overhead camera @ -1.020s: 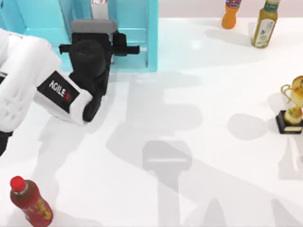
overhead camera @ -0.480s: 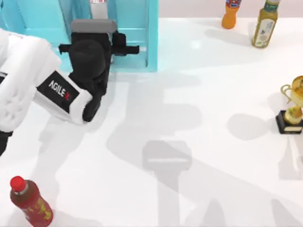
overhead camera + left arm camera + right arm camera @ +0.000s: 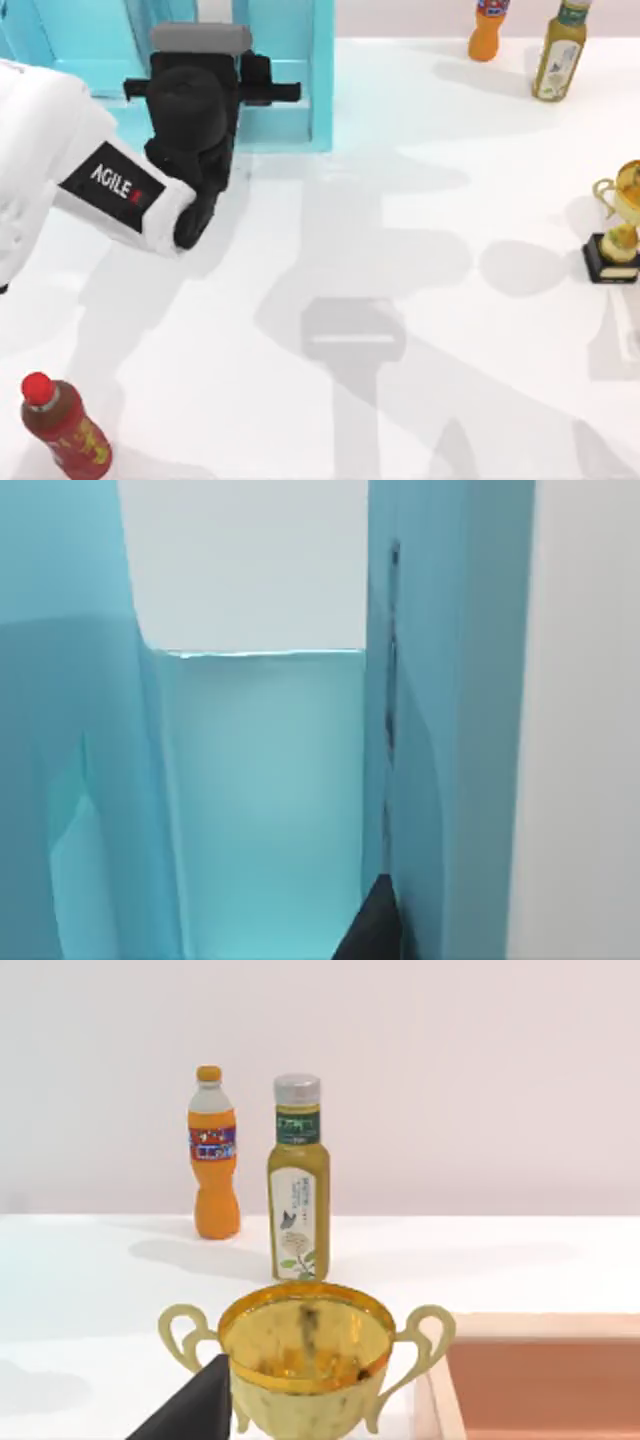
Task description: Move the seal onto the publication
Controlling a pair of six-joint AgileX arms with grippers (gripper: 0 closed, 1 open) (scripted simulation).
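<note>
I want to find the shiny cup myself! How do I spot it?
Look at the table's right edge, below the two bottles at the back. The gold trophy stands there alone on a black base, and it has two curly handles.

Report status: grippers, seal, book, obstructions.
Left gripper at the light blue shelf unit, top-left of table. Shelf wall close beside it. Red-capped bottle bottom-left; gold trophy at right edge.

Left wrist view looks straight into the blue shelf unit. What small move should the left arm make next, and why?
Probably raise the left gripper a little and draw it back from the light blue shelf unit. The top view shows it at the shelf's opening, and the left wrist view faces an open compartment with no seal or book to be seen yet.
</note>
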